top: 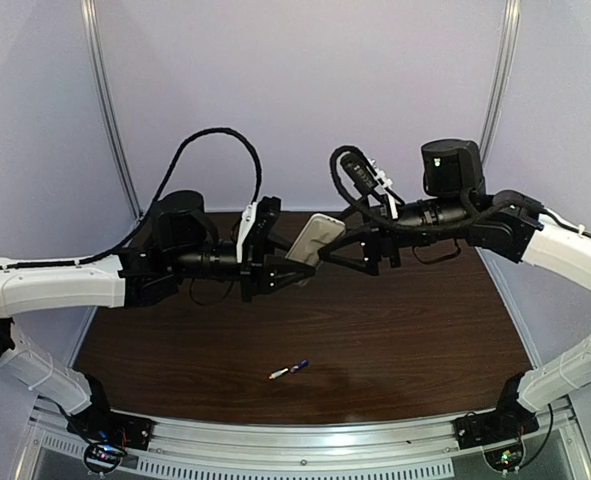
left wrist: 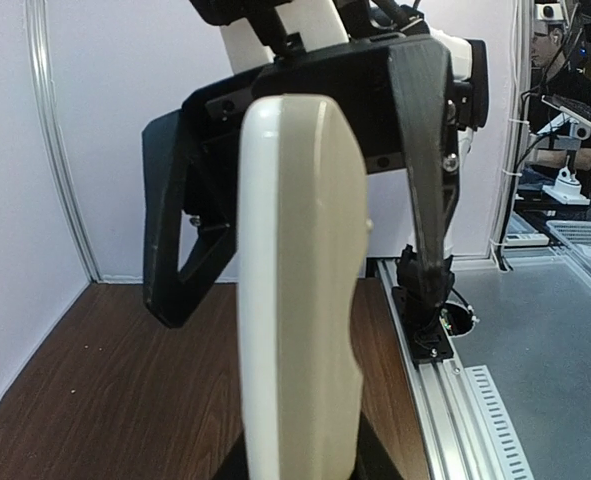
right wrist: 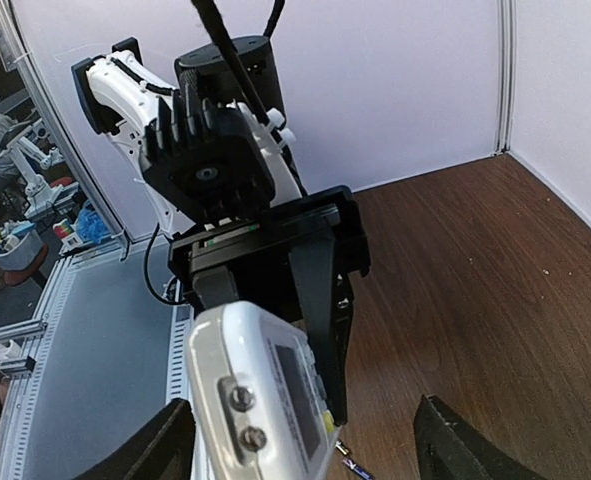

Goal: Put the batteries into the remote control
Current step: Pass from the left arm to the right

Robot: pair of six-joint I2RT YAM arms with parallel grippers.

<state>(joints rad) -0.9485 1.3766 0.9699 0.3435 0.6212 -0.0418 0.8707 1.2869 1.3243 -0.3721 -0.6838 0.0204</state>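
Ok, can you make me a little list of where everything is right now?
remote control: up in the air, above the table
left pincer: shut on the remote control
right pincer: open, one finger on each side of the remote's free end
batteries: lying end to end on the table, near the front
table: dark brown wood
batteries in remote: not yet

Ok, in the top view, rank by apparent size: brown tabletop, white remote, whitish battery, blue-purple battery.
Largest: the dark brown wooden tabletop.
Next: the flat white rectangular remote control, held up off it.
Smallest: the tiny whitish battery and the tiny blue-purple battery; they look alike, so unranked.
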